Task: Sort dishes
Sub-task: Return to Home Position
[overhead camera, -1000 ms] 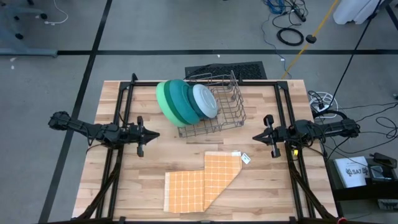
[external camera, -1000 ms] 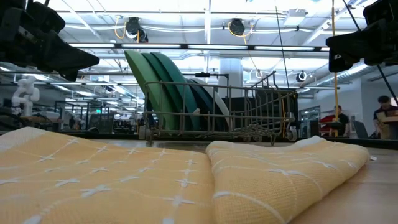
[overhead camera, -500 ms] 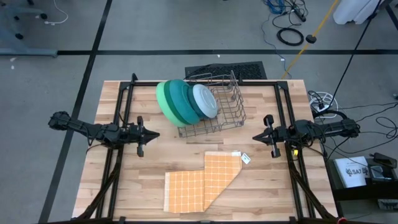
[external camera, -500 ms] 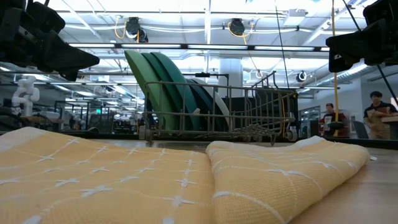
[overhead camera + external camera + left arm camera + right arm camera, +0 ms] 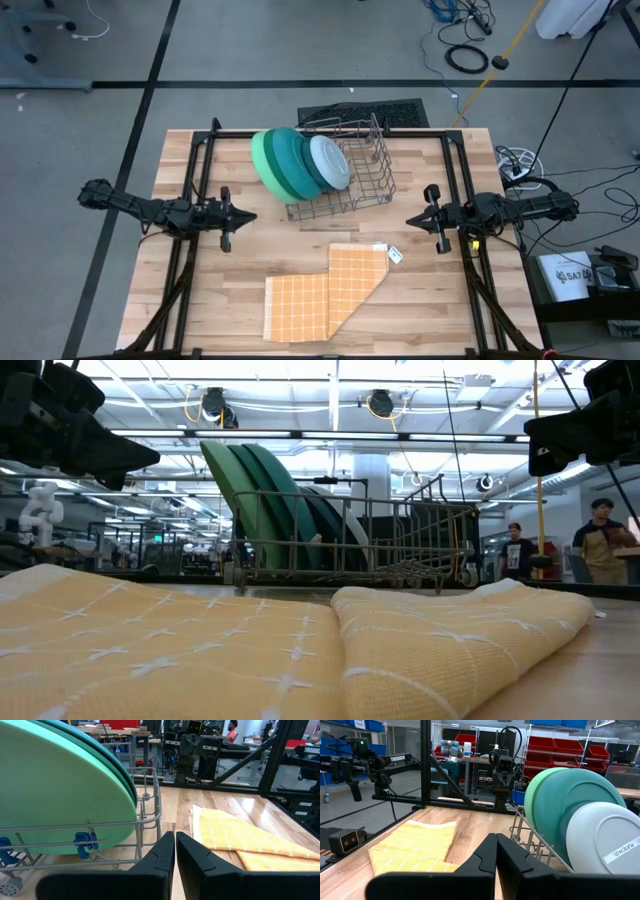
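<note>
Overhead and table-level views of a wooden table [image 5: 180,300] bearing a grey wire dish rack [image 5: 365,185] near its far middle. Five plates stand on edge in the rack, leaning in a row. The light green plate [image 5: 260,158] is outermost on the robot's left side and overhangs that end of the rack. The deep green plate [image 5: 245,480] and the teal-blue plate [image 5: 272,480] come next, close behind one another. The smaller dark teal plate [image 5: 322,518] follows, and the small pale blue plate [image 5: 331,161] closes the row, facing the rack's free half; the right wrist view shows a white label strip on its face. An orange checked cloth [image 5: 325,295], folded over itself, lies flat on the near part of the table, well apart from the rack, with a small white tag [image 5: 395,255] just beside its far right corner. The left gripper [image 5: 250,216] hangs above the table to the left of the rack, and the right gripper [image 5: 409,221] hangs to the rack's right; each points inward toward the other. In both wrist views the two dark fingers [image 5: 162,855] are pressed together with only a thin seam between them, and neither gripper holds anything. Neither gripper touches the rack, a plate or the cloth. In the low view, two people [image 5: 598,540] stand in the room beyond the table.
</note>
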